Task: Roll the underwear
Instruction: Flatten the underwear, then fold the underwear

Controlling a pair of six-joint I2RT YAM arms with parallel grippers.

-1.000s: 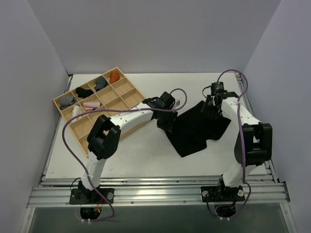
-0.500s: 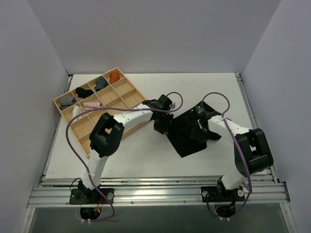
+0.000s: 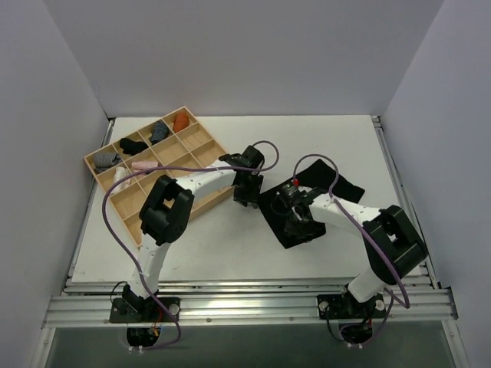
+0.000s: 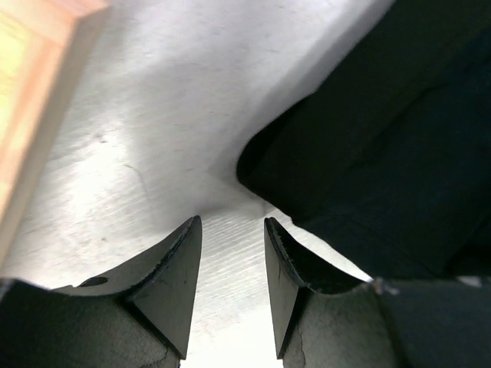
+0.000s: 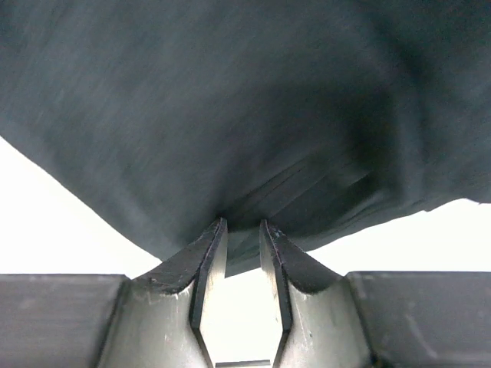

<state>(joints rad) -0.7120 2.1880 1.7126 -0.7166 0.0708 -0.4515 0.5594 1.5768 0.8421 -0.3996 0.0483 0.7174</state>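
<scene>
The black underwear (image 3: 285,234) lies crumpled on the white table right of centre, with a loose part (image 3: 341,185) trailing to the back right. My right gripper (image 3: 298,221) is low over its front left part, partly shut and holding nothing; fabric lies beneath the fingertips of the right gripper (image 5: 243,224). My left gripper (image 3: 245,195) stands open at the garment's left corner. In the left wrist view, bare table shows between the jaws of the left gripper (image 4: 232,222), and the underwear's rounded edge (image 4: 368,138) lies just ahead to the right.
A wooden compartment tray (image 3: 138,132) sits at the back left, holding orange (image 3: 180,121), grey (image 3: 159,130), black (image 3: 132,144) and pink (image 3: 144,164) rolled bundles. Its near corner (image 4: 31,92) is close to my left gripper. White walls stand on three sides.
My right gripper has travelled from the garment's back right edge leftward and forward across it. The left gripper has shifted slightly left and stayed open.
</scene>
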